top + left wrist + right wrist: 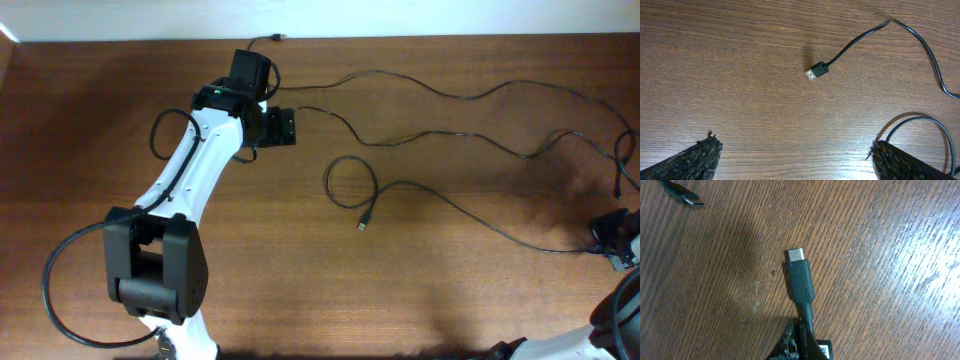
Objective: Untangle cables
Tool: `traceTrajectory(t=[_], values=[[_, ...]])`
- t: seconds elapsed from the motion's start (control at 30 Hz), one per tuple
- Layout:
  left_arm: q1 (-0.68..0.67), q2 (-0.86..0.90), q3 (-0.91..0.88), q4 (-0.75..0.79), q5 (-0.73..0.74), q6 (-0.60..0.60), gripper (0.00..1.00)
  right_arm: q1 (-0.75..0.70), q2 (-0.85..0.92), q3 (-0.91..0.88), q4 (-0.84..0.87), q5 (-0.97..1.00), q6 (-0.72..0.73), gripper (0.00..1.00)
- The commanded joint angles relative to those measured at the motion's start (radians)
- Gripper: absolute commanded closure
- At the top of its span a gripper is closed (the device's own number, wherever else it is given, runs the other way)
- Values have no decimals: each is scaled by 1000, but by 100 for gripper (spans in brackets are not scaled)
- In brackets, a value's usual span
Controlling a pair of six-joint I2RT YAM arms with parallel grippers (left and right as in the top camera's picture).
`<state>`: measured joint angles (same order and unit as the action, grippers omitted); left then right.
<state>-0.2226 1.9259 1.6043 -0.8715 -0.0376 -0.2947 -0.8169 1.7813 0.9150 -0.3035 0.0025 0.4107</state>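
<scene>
Right wrist view: right hand pinched shut on a cable behind its plug; left hand gapes empty. Pull hard and the mid-frame loop could cinch tight.

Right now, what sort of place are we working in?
Probably a robotics lab bench: a brown wood-grain tabletop, thin black cables strewn across it, and a white-and-black robot arm reaching over it.

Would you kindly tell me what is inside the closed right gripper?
A thin black cable, clamped just behind its black plug with a silver tip, which juts out over the brown wooden table. The pinched stretch itself is hidden by the shut right gripper.
</scene>
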Motion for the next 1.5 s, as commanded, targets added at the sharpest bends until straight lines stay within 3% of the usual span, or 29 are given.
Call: traceTrajectory(t=[0.0, 0.23, 0.27, 0.33, 0.43, 0.53, 0.73, 0.83, 0.97, 1.23, 1.47], values=[[3, -11, 1, 2, -11, 12, 1, -2, 26, -45, -31, -25, -13, 96], [3, -11, 1, 23, 1, -8, 1, -2, 26, -45, -34, -25, -13, 96], [2, -11, 1, 35, 64, -3, 1, -2, 26, -45, -33, -26, -13, 96], [-12, -11, 1, 76, 187, 171, 1, -2, 26, -45, -33, -27, -13, 96], [-73, -9, 0, 66, 212, 397, 1, -2, 26, -45, -34, -29, -13, 96], [-137, -8, 0, 27, 126, 432, 1, -2, 26, -45, -41, -29, -13, 96], [-232, 58, -1, -28, 13, 337, 1, -2, 26, -45, -42, -38, -13, 96], [-253, 143, -1, -19, 2, 332, 1, -2, 26, -45, -41, -44, -13, 96], [-282, 232, -1, 36, -130, 332, 1, -2, 26, -45, -41, -44, -13, 96], [-280, 269, -1, 69, -143, 248, 1, -2, 26, -45, -41, -44, -13, 95], [-279, 274, -1, 28, -230, -13, 1, -2, 26, -45, -42, -44, -13, 95]])
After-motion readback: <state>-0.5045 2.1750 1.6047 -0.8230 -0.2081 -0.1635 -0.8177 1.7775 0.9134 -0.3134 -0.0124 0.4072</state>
